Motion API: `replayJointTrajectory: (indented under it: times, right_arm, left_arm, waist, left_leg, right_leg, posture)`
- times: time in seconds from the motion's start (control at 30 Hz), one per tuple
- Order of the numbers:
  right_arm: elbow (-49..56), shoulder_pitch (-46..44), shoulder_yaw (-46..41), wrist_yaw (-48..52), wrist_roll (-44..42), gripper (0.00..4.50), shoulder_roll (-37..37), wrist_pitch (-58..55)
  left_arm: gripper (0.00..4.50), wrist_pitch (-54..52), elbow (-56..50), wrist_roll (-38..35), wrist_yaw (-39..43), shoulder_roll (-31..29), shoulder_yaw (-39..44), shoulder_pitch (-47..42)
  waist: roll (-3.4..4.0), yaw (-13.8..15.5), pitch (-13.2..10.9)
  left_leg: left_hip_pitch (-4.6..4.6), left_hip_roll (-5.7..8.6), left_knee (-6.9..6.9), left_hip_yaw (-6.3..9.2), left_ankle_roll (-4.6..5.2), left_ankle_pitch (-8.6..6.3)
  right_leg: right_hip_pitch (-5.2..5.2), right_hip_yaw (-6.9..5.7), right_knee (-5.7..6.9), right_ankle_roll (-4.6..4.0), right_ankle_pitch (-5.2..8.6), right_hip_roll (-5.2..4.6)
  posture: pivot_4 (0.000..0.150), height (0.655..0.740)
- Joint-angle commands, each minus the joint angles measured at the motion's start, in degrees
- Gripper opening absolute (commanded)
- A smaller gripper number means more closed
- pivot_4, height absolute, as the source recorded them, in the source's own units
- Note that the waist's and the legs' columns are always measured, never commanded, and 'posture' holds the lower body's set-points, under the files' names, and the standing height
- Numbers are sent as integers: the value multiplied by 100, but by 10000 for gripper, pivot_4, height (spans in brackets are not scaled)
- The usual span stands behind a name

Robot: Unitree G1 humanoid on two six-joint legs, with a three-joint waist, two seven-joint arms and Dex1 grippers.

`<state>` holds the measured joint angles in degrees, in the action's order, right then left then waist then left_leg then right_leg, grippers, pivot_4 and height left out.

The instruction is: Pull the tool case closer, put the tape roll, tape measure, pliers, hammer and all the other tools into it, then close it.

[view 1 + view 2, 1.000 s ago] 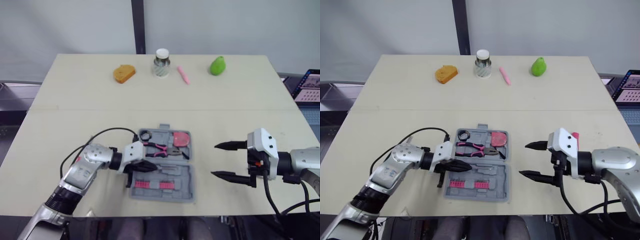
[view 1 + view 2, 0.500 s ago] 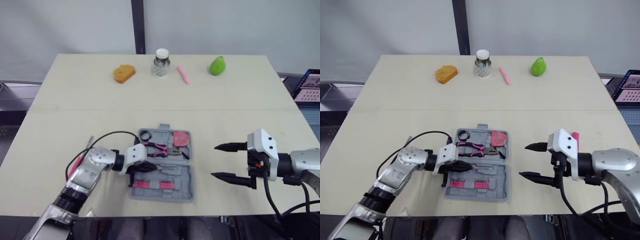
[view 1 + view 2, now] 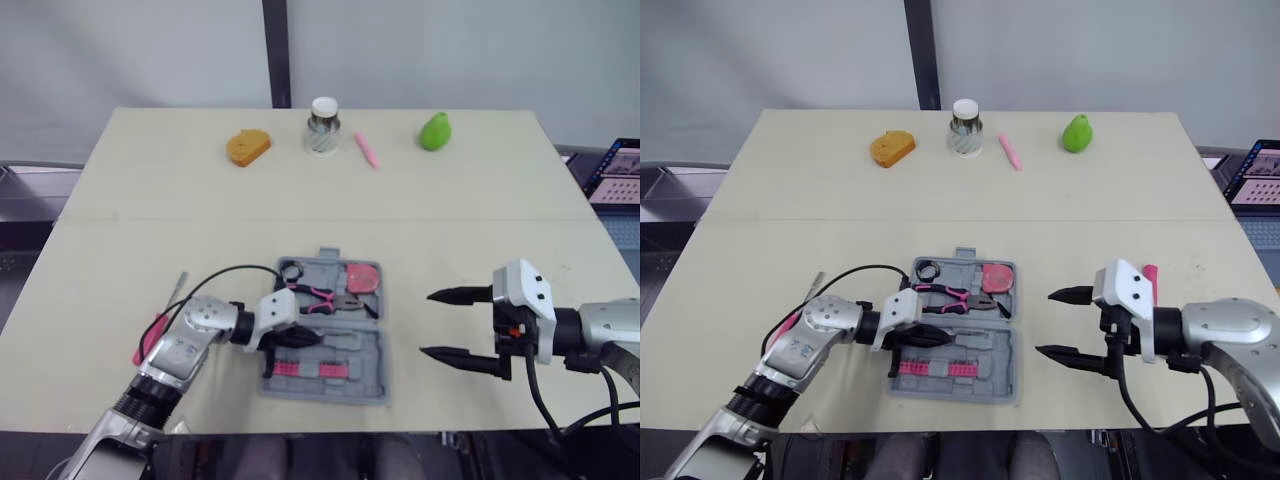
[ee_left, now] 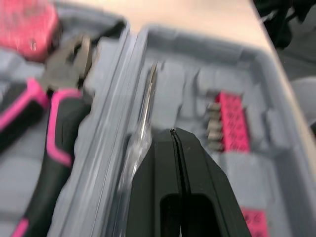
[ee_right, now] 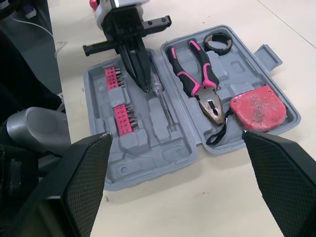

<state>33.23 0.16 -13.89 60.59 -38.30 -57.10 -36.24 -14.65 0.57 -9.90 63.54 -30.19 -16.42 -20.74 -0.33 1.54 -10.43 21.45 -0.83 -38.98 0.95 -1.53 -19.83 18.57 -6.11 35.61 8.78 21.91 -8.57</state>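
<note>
Left wrist view: is the left gripper [image 4: 172, 132] clenched?
— Yes, fingers pressed together on nothing, tip over the near half of the tool case [image 5: 148, 173], just beside the screwdriver [image 4: 147, 106], perhaps touching it.
— And the right gripper [image 3: 428, 323]?
— Spread wide over bare table [image 3: 480, 240], right of the case's edge; the case lies open near the table's front edge, pliers [image 5: 197, 74] inside

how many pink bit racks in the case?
2, end to end in the near half of the tool case: one bit rack on the robot's left, the other right. None look hidden.
</note>
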Motion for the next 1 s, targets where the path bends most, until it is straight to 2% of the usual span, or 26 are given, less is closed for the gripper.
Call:
replayJointTrajectory:
  times: [0.03,0.23,1.0]
  right_arm:
    - [155,-6,-216,-34,-114,45000,-20,15]
    - [137,-50,-182,-54,-113,45000,-12,21]
    - [154,-14,-234,-48,-107,45000,-52,22]
  left_arm:
    - [289,-117,-171,-163,-17,-22,177,-110]
    - [289,163,181,253,-102,-88,-32,-143]
    - [289,844,862,1101,-391,-31,-457,-148]
  waist:
    - [0,2,0]
    - [0,-1,0]
    - [1,39,5]
  left_leg:
    - [0,1,0,0,0,0]
    - [0,1,0,0,0,0]
    - [-8,3,-3,1,0,0]
  right_leg:
    - [0,0,0,0,0,0]
    - [0,0,0,0,0,0]
    - [-9,-1,0,0,0,-1]
  posture:
    - [1500,7400]
    - [1500,7400]
    - [1500,7400]
